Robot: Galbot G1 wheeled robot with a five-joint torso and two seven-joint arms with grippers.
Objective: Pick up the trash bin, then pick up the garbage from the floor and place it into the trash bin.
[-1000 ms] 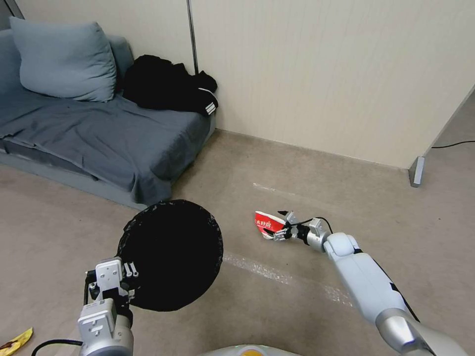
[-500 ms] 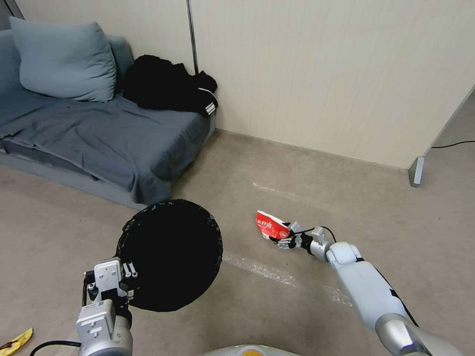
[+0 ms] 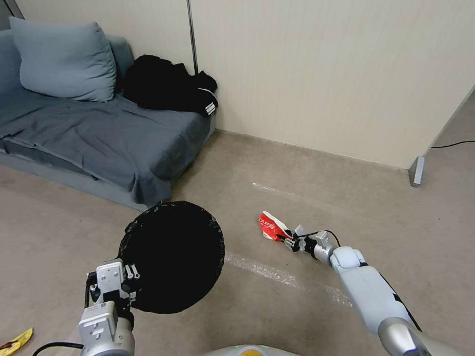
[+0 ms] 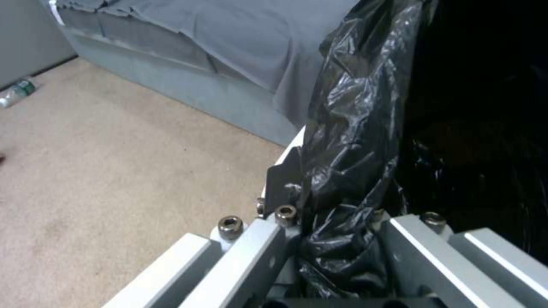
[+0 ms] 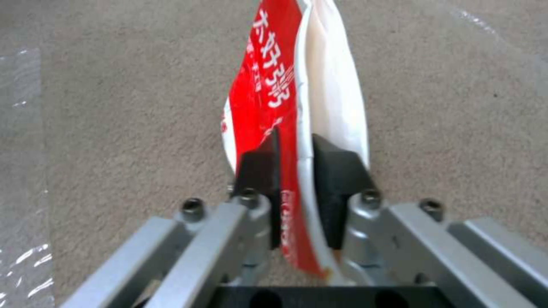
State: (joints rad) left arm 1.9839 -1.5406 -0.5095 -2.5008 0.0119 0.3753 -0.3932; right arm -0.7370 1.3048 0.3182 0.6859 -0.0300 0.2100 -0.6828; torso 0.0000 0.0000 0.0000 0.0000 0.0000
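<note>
The floor (image 3: 277, 163) is overlooked from the head, while the bin (image 4: 365, 128) and the packet (image 5: 274, 98) are viewed closely from the wrists.

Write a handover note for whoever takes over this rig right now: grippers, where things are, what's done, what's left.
Left gripper: shut on the bag-lined rim of the round white plastic trash bin, held off the floor, mouth up.
Right gripper: shut on the red-and-white paper packet, low over the beige carpet, to the right of the bin.
Done: bin picked up, packet gripped.
Left: drop the packet into the bin; collect the yellow wrapper and small plastic bottle on the floor.
</note>
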